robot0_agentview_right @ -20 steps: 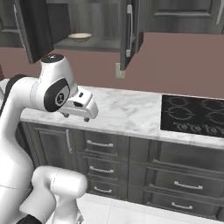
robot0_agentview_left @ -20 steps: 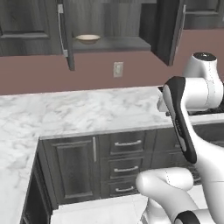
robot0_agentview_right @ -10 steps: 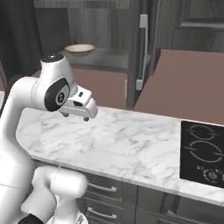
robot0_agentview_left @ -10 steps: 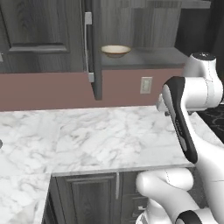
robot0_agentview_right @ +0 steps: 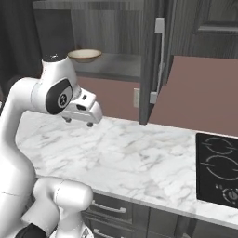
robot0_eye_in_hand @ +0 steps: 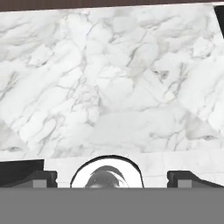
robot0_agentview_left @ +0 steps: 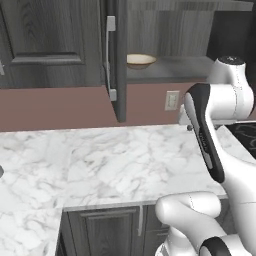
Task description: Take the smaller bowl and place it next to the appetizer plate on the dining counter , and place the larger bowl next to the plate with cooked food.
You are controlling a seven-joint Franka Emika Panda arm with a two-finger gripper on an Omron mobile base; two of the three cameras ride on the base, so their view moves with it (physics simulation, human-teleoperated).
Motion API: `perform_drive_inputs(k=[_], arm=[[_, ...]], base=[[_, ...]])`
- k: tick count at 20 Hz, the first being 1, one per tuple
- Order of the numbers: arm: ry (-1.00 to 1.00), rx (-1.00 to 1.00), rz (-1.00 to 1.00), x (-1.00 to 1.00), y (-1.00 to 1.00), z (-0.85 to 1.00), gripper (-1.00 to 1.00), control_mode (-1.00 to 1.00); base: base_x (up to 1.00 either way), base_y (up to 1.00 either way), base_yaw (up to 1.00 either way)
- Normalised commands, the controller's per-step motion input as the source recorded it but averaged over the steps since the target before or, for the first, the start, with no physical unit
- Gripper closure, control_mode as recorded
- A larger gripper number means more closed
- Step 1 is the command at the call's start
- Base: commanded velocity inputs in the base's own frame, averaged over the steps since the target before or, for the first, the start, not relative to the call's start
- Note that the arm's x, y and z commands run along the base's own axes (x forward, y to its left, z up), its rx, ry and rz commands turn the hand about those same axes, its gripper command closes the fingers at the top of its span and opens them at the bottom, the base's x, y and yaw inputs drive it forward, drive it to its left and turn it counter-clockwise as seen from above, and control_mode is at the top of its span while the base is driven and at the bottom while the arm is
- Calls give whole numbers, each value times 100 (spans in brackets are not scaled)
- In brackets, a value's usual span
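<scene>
In the left base view there is one smaller bowl, cream with a tan rim, standing upright on the shelf of an open wall cabinet. One cabinet door hangs open edge-on just left of the bowl, its single bar handle facing left. Below the shelf runs a reddish-brown backsplash with one wall outlet. One marble wall counter spreads wide below, and one white arm rises at the right, between the camera and the counter's right end. A dark cooktop corner shows behind the arm. One cabinet door sits under the counter edge.

In the right base view the same single bowl sits near the left end of the shelf, with bare shelf to its right up to the open door. The gripper hangs below the bowl and in front of the backsplash, above the counter and touching nothing. One cooktop with two rings in sight lies at the counter's right end, well apart from the gripper. The counter between them is bare.

In the hand view the two fingertips stand at the far sides of the bottom edge, spread fully wide with nothing between them. The marble lies beneath, its far edge meeting the backsplash at the top.
</scene>
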Motion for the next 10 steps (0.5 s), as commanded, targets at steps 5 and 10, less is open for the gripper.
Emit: perform_drive_inputs(k=[5,10], arm=[[-28,12,0,-71,1,92,-100,-100],[-34,16,0,-37,0,90,-100,-100]], base=[[0,0,0],[0,0,0]])
